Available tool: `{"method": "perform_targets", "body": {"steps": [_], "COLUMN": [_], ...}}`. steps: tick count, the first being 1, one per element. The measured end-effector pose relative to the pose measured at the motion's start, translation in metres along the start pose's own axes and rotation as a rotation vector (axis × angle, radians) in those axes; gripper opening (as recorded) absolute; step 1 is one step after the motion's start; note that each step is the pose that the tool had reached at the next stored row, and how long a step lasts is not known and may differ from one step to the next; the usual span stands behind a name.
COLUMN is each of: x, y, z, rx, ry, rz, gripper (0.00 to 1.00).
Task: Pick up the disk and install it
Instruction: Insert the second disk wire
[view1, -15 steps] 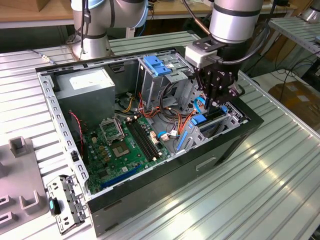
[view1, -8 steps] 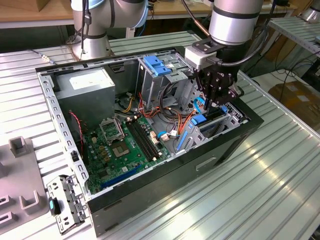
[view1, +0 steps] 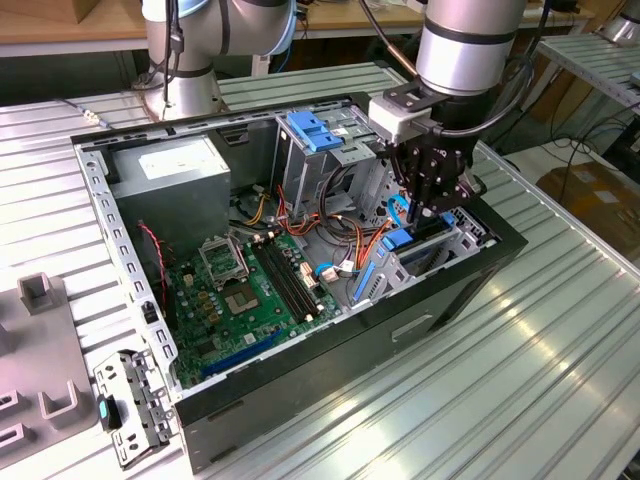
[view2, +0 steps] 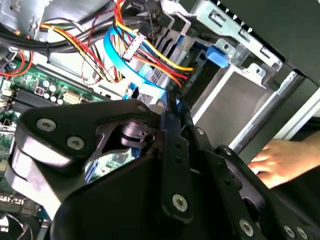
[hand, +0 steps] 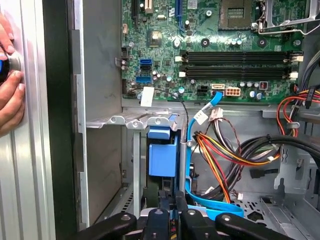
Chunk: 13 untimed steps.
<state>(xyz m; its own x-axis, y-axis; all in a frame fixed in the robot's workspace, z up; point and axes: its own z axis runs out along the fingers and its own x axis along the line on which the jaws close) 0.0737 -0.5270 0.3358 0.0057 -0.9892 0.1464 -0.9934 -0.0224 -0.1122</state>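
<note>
- One arm reaches down into the open computer case (view1: 455, 285) on the ribbed metal desk (view1: 560, 380). Where is the gripper?
- The gripper (view1: 432, 205) hangs over the drive bay on the exterior view's right side of the case, just above the blue part there.
- Is that the disk?
- Yes. The disk (hand: 163, 156) stands on edge in the bay, its blue plastic rail facing up in the first wrist view. In the exterior view it shows as a blue strip (view1: 400, 240) under the gripper.
- Are the fingers clenched on it?
- The fingers (hand: 190, 220) sit close together at the edge of the disk in the first wrist view, and a thin blue edge runs between the black links in the second wrist view (view2: 170, 125). They look shut against the disk's edge.
- What lies around it?
- A flat blue cable (hand: 202, 107) and a bundle of red, yellow and orange wires (hand: 225, 150) pass just beside the bay. The green motherboard (view1: 250, 290) lies on the case floor, well apart from the disk, and the grey power supply box (view1: 175, 185) sits in the far corner.
- Anything else?
- A person's hand (hand: 10, 80) is over the ribbed desk beyond the case wall; it also shows in the second wrist view (view2: 280, 160). A blue ribbed bracket (view1: 312, 130) sits on the upper cage, and a small metal plate (view1: 130, 405) lies on the desk near the case.
</note>
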Motion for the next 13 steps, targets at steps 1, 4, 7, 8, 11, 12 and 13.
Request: {"method": "perform_targets", "body": {"steps": [1,4,7,8,11,12,13], "x": [0.0000,0.0000,0.0009,0.0013,0.0034,0.0036,0.0036], "y": [0.0000,0.0000,-0.0007,-0.0011,-0.0026,-0.0028,-0.0028], "z": [0.0001,0.0001,-0.0058,-0.0086,-0.0223,-0.0236,-0.0237], "rx": [0.0000,0.0002,0.0000,0.0001,0.0003,0.0004,0.0007], "ry": [-0.0002,-0.0012,-0.0006,-0.0006,-0.0003,-0.0003,-0.0023], "rz": [0.000,0.000,0.000,0.000,0.000,0.000,0.000], "gripper": [0.16,0.17,0.23,0.23,0.23,0.23,0.23]}}
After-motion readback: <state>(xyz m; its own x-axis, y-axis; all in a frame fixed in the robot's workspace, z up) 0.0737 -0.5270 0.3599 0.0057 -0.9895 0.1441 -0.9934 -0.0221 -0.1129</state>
